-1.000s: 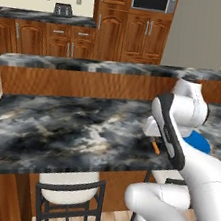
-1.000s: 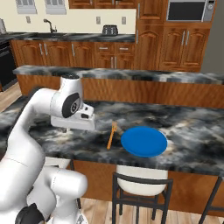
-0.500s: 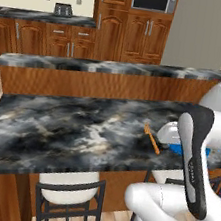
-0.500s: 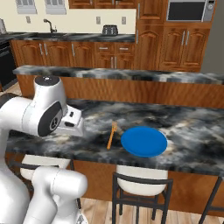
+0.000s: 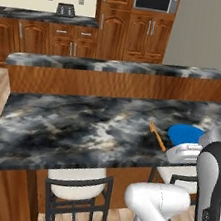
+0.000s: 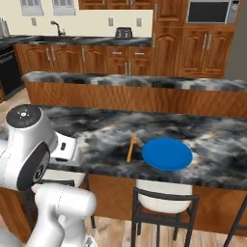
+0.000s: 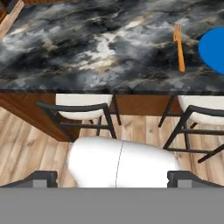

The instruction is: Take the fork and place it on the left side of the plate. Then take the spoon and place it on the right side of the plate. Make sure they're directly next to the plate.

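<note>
Since a second ago the arm has swung back from over the counter point(image 6: 96, 130) toward the near edge; fork and plate have not shifted. Hand now sits low, off the near edge, looking across the marble top from the stool side.

Gripper point(image 7: 112, 179): fingers spread fully wide, nothing between them. Dark tips show at the bottom corners of the hand view, with white robot body between.

Fork point(image 6: 131, 147): orange, lying flat on the counter just left of the plate point(image 6: 167, 153), roughly parallel to its left rim, tines pointing to the far side. A narrow strip of marble shows between them; cannot tell if it touches. Same pairing in the left base view: fork point(image 5: 157, 136), plate point(image 5: 184, 134). Judged: the fork step looks done, which would explain the empty, open hand pulling clear.

Spoon: not located from here. Right side of the plate is bare marble.

Judged next: find the spoon, likely requiring the hand to turn or the base to move.

At least three stools point(image 7: 83, 109) stand under the near edge.
</note>
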